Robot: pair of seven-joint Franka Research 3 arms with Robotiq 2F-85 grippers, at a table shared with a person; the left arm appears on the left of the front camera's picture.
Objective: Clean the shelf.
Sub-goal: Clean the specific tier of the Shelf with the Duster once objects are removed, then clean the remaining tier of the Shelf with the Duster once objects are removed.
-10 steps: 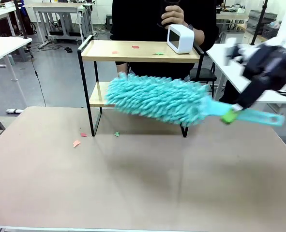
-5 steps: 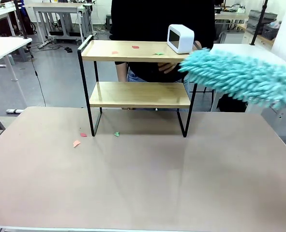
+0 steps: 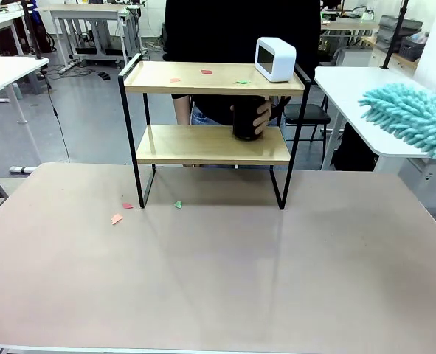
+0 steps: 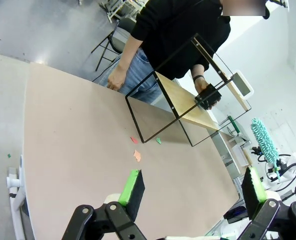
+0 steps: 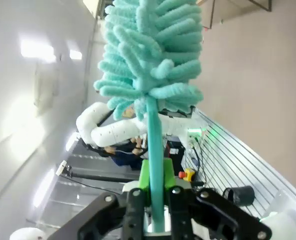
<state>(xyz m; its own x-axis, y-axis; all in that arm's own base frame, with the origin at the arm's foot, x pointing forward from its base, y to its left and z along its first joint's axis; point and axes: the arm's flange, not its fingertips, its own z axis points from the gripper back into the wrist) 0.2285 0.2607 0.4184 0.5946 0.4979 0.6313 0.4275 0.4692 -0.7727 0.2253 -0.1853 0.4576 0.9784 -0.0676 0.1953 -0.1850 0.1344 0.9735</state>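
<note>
Bench: a wide tan bench (image 3: 218, 280) fills the foreground, with the shelf standing at the middle of its far edge.

Person: a person (image 3: 240, 29) in a black top stands just behind the shelf, at the far side.

Shelf: the shelf (image 3: 203, 144) has two light wooden boards in a thin black frame. It stands upright, and neither arm is touching it.

Duster: a fluffy teal duster (image 3: 413, 118) hangs in the air at the right edge, well apart from the shelf. A fast swing back over the top board could likely knock the white device off.

Left gripper: the left gripper (image 4: 192, 190) has its fingers spread wide and holds nothing. It sits above the near bench, well away from the shelf.

Right gripper: the right gripper (image 5: 155, 200) is pressed together on the duster's thin handle, with the head pointing away from it. If the head snags on the black frame, the handle may twist in the pinch, or the light shelf may be dragged along.

White device: a small white device (image 3: 275, 59) with a dark screen stands at the right end of the top board.

Black pot: a black pot (image 3: 246, 118) is at the lower board, wrapped by the person's hand (image 3: 263, 116). A sweep along that board now would likely strike the hand.

Scraps: three coloured paper scraps (image 3: 206, 72) lie on the top board, and three more scraps lie on the bench near the shelf's left foot. Brushing will probably only drop them onto the bench.
</note>
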